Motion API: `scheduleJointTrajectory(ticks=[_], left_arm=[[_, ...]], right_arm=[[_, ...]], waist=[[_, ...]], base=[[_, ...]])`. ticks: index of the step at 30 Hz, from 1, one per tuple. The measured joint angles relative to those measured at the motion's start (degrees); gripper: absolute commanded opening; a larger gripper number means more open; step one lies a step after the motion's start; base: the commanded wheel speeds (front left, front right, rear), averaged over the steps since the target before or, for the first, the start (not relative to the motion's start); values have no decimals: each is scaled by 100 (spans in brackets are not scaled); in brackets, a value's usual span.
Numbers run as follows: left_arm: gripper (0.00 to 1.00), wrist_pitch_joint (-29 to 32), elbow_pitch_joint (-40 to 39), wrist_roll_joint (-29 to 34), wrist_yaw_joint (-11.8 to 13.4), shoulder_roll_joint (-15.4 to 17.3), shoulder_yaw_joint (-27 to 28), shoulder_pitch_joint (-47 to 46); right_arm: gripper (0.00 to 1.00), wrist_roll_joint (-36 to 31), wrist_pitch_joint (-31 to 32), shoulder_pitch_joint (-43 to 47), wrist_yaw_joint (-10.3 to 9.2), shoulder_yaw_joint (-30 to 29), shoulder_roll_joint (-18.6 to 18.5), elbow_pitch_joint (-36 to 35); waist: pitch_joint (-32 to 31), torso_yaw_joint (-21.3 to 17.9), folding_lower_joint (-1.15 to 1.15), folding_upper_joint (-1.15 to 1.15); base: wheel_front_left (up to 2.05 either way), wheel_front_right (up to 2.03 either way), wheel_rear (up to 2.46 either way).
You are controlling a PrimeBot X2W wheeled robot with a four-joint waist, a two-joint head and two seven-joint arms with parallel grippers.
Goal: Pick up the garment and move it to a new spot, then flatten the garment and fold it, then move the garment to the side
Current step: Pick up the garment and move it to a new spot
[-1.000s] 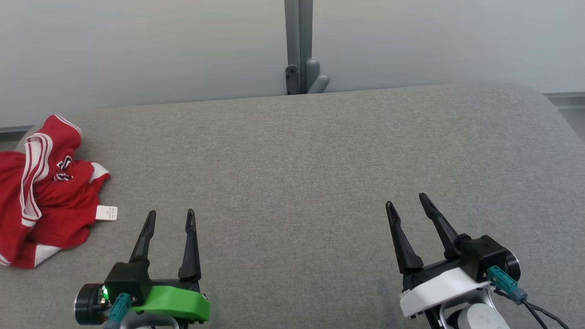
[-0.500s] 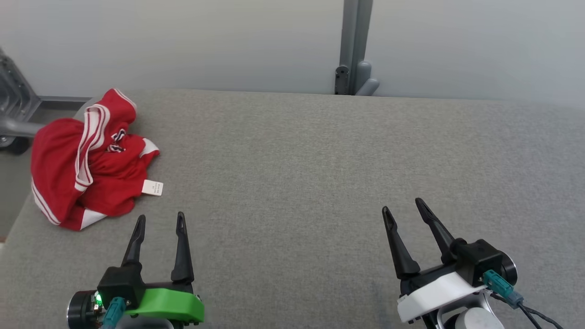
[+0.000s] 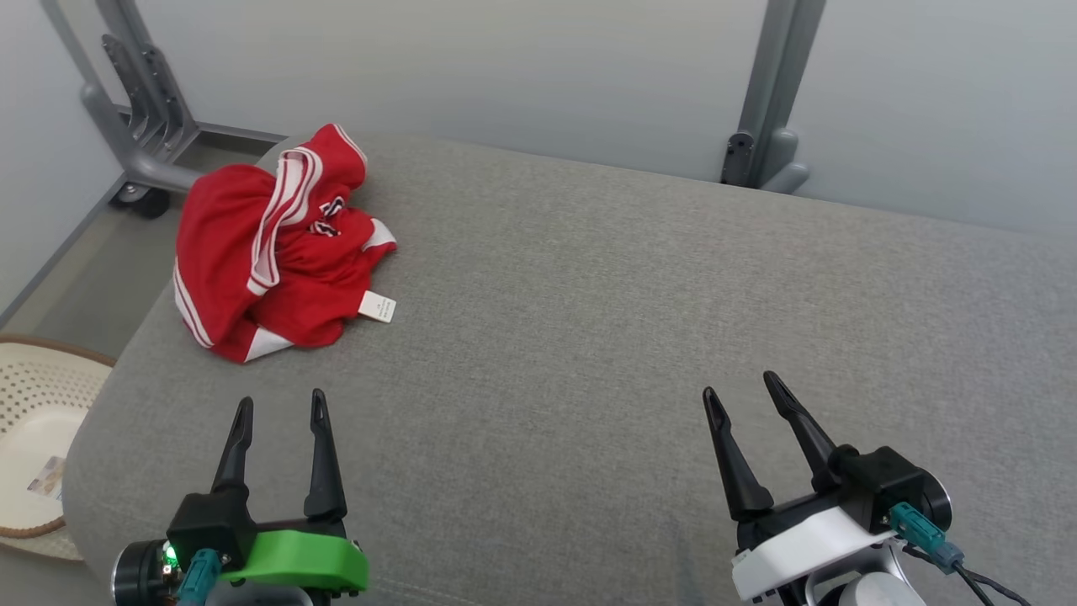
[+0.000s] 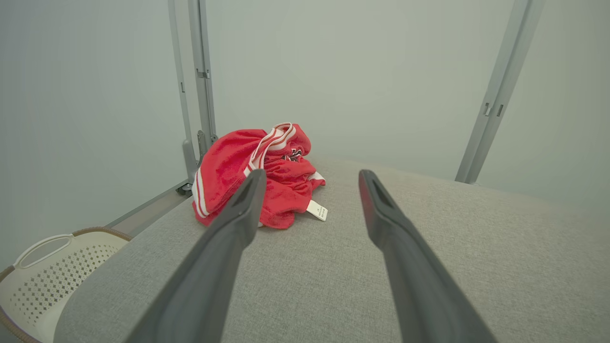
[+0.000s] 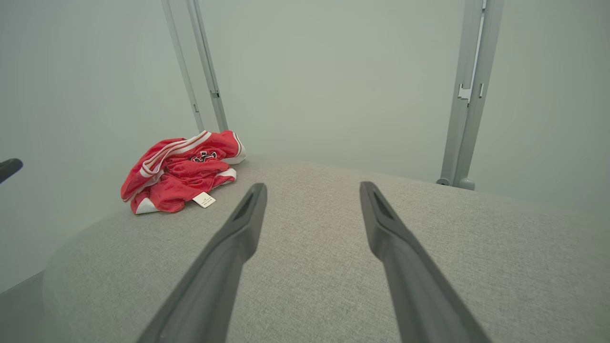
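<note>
garment crumpled, upper left | left fingers nearer, below it in frame, wide open, empty | right fingers lower right, well apart, open, empty

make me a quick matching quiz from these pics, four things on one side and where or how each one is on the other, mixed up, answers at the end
Things:
1. garment
2. basket
3. left gripper
4. right gripper

Descriptions:
a. open, on a white mount
b. red, crumpled near the far left corner of the grey surface
c. cream, down on the floor at the left
d. open, on a green mount

Pairs: 1-b, 2-c, 3-d, 4-a
</note>
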Motion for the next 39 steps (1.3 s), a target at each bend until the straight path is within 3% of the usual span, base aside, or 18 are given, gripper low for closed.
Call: scheduleJointTrajectory(ticks=[19,39], left_arm=[[100,0,-32,-5,25,1,16,15],[100,0,-8,-420,75,1,213,-213]], right_arm=[[100,15,0,44,0,-5,1,18],[100,-255,0,-36,0,-103,2,110]], waist=[[28,909,1,0],[294,828,1,0]], base=[[0,0,0],[0,0,0]])
